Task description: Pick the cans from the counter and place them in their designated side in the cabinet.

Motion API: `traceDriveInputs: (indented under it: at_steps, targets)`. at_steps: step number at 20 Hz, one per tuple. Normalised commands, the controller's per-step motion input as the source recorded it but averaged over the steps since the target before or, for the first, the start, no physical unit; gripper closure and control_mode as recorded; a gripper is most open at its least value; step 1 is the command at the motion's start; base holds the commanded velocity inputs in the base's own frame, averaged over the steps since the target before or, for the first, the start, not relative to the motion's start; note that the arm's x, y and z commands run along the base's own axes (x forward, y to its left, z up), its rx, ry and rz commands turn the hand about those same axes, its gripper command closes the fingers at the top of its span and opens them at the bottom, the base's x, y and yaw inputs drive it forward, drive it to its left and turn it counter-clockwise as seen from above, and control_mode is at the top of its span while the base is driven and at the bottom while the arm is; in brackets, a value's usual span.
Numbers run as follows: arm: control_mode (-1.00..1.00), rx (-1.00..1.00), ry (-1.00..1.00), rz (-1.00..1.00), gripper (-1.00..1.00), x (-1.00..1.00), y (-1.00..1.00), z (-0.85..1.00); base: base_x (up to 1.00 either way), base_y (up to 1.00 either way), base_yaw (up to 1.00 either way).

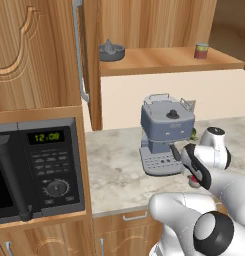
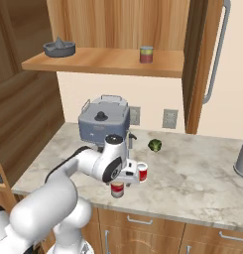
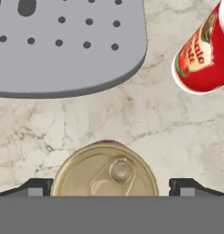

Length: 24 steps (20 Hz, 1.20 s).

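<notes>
Counter point(image 2: 202, 173), near edge: I see my pincer point(image 3: 111, 185) spread wide astride the dark red can point(image 2: 117, 189), fingers apart from it; bright red can point(image 2: 142, 171) just right; coffee machine point(image 2: 104, 121) behind.

The counter point(image 2: 192, 173) looks like polished beige stone with grey veins. The cabinet point(image 2: 118, 25) is matt light-brown wood; its handle point(image 2: 215, 54) is smooth silver metal. The near can point(image 3: 104, 169) has a dull gold metal lid, the other can point(image 3: 202, 57) a glossy red label.

3 cans point(image 2: 117, 189); 1 coffee machine point(image 2: 103, 121); 1 juicer point(image 2: 59, 48); 1 microwave point(image 1: 36, 167).
</notes>
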Motion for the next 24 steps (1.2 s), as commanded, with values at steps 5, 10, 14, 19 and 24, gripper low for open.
traceDriveInputs:
  at_steps: [5, 10, 14, 19, 24]
  targets:
    - [-1.00, 0.00, 0.01, 0.00, 1.00, 0.01, 0.00, -0.16, 0.00, 0.00, 0.00]
    - [-1.00, 0.00, 0.00, 0.00, 1.00, 0.00, 0.00, 0.00, 0.00, 0.00, 0.00]
    - [-1.00, -0.01, -0.04, 0.00, 1.00, -0.04, 0.00, 0.04, 0.00, 0.00, 0.00]
    - [-1.00, -0.02, -0.12, 0.00, 1.00, -0.16, 0.00, 0.46, 0.00, 0.00, 0.00]
    - [-1.00, -0.02, -0.11, 0.01, 1.00, -0.30, 0.00, 0.56, 0.00, 0.00, 0.00]
